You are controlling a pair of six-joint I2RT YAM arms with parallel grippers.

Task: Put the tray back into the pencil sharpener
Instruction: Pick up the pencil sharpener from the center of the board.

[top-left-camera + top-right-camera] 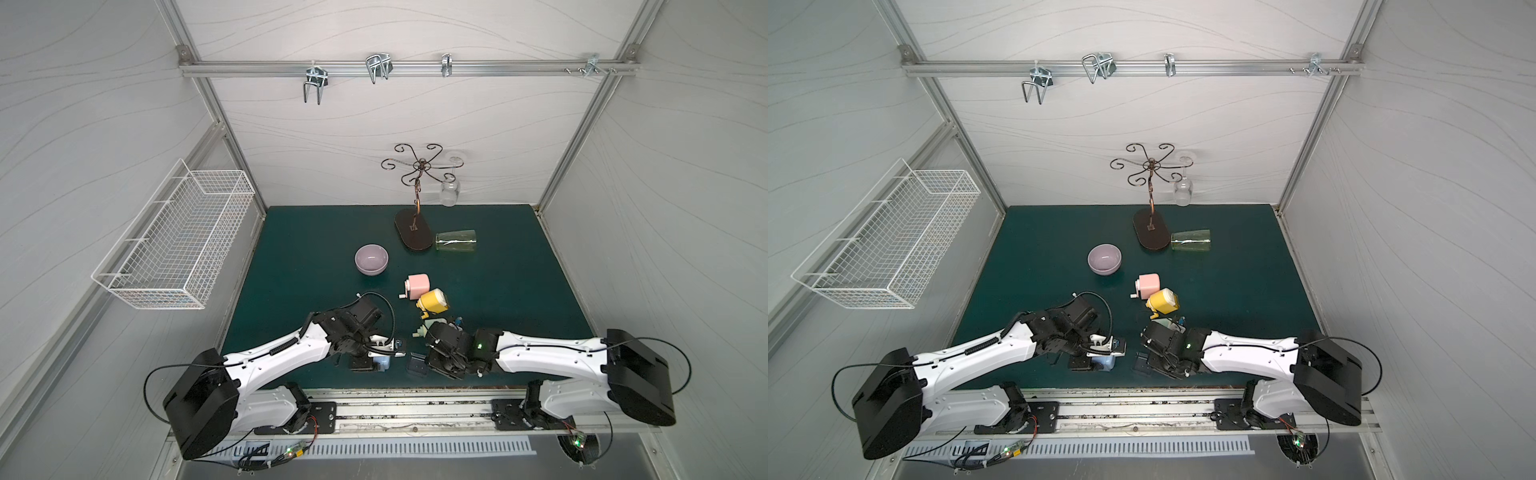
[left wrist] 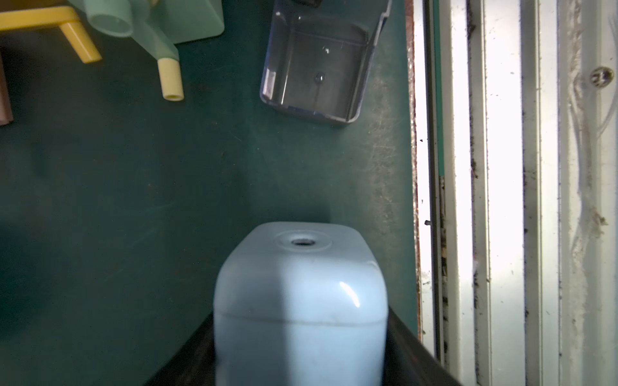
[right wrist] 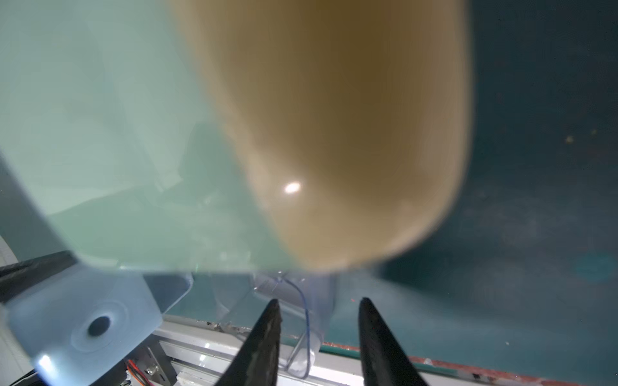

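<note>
Left pincer: the left pincer point(image 2: 301, 354) is clamped on the light blue plastic pencil sharpener point(image 2: 301, 294), with a black jaw flush on each flank and the pencil hole facing away from the wrist
Sharpener spot: low at the dark green bench point(image 1: 519, 291), close to the edge by the arm bases; resting or just lifted, I can't tell
Tray: the clear smoky plastic tray point(image 2: 314, 63) is out of the sharpener, open side up, near that same bench edge, just beside the sharpener but apart from it, between the two pincers
Right pincer: the right pincer point(image 3: 319, 300) stands parted, one tray wall in the gap, neither finger visibly pressing it
Neighbours: mint green sharpener point(image 2: 187, 16), yellow sharpener point(image 1: 433, 302) and pink sharpener point(image 1: 417, 284) stand further in, toward the bench middle
</note>
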